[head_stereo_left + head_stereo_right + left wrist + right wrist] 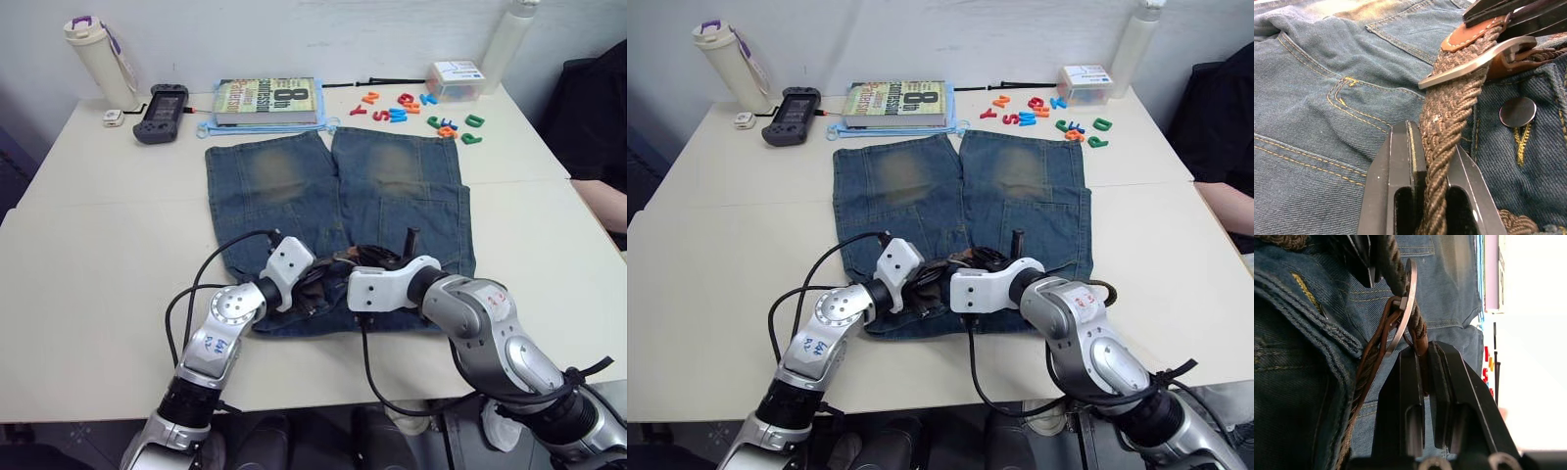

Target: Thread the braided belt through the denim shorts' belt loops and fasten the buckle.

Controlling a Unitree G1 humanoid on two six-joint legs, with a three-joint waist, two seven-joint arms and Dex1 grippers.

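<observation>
Both grippers meet at the waistband of the denim shorts (338,196), right at the fly. The left gripper (1431,161) is clamped on the braided belt (1447,117), strap running lengthwise away from its fingertips into the buckle (1476,61) just ahead. The right gripper (1422,364) is closed on the tan belt tip just past the buckle frame. Judging by this, the next pull runs along the strap's long axis, the 2 grippers drawing opposite ways.

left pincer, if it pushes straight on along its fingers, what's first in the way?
Likely the buckle: the left pincer, shut on the braided belt, points along the strap toward that metal frame, with the right pincer's fingertips just beyond. Depth is uncertain.
</observation>
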